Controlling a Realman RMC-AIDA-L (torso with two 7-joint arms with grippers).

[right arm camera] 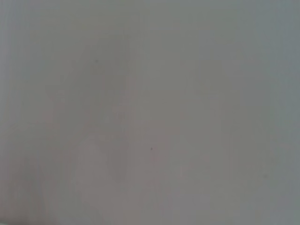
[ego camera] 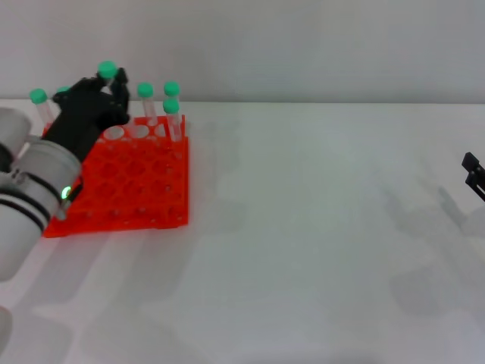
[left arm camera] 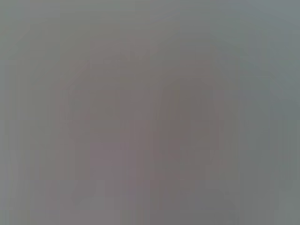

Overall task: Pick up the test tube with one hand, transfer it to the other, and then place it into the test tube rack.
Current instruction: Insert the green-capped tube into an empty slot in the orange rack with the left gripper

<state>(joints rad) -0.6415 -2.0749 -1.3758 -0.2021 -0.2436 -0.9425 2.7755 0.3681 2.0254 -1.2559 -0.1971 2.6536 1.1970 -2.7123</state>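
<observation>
The red-orange test tube rack (ego camera: 140, 189) stands on the white table at the far left of the head view. My left gripper (ego camera: 114, 87) hovers over the rack's back rows. Its black fingers (ego camera: 120, 91) are closed around a test tube whose green cap (ego camera: 107, 70) sticks up higher than the other caps; the tube's body is hidden by the hand. My right gripper (ego camera: 474, 174) shows only as a black sliver at the right edge, low over the table. Both wrist views show plain grey.
Several other green-capped tubes (ego camera: 171, 106) stand upright in the rack's back rows, close around my left hand. The white table (ego camera: 318, 227) stretches from the rack to the right gripper, and a pale wall rises behind it.
</observation>
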